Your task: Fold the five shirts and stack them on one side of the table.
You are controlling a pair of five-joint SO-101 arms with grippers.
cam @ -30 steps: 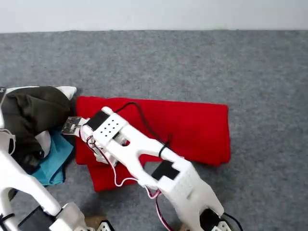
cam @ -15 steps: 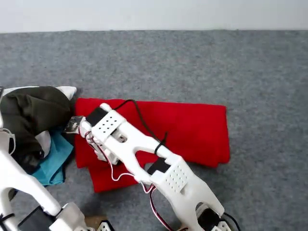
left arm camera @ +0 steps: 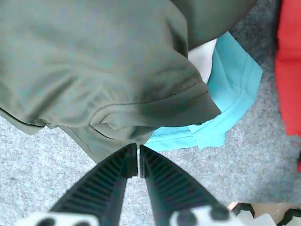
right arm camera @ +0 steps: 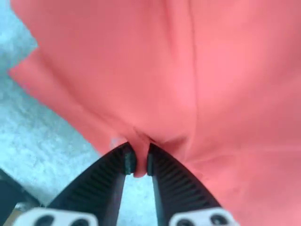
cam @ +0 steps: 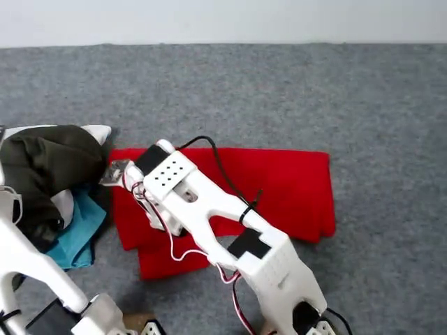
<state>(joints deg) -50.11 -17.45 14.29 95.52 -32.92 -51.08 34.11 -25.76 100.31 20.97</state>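
my right claw (right arm camera: 137,162) is clamped on a pinch of the red shirt (cam: 279,188), at its 9 o'clock end. the shirt lies in the middle of the bench (cam: 279,91), long axis running 9 to 3 o'clock, so i judge the fold should travel toward 3. my left claw (left arm camera: 138,160) is closed, holding nothing i can see, above the olive shirt (cam: 49,157) heaped at 9 o'clock.

The table (cam: 293,91) has a grey, felt-like top with a fine speckled nap. A plain pale wall (cam: 223,21) stands along its far side, meeting the grey in a straight line. The light is soft and even and throws only faint shadows. At the near edge a small tan patch (cam: 137,322) peeks out, possibly bare wood underneath.
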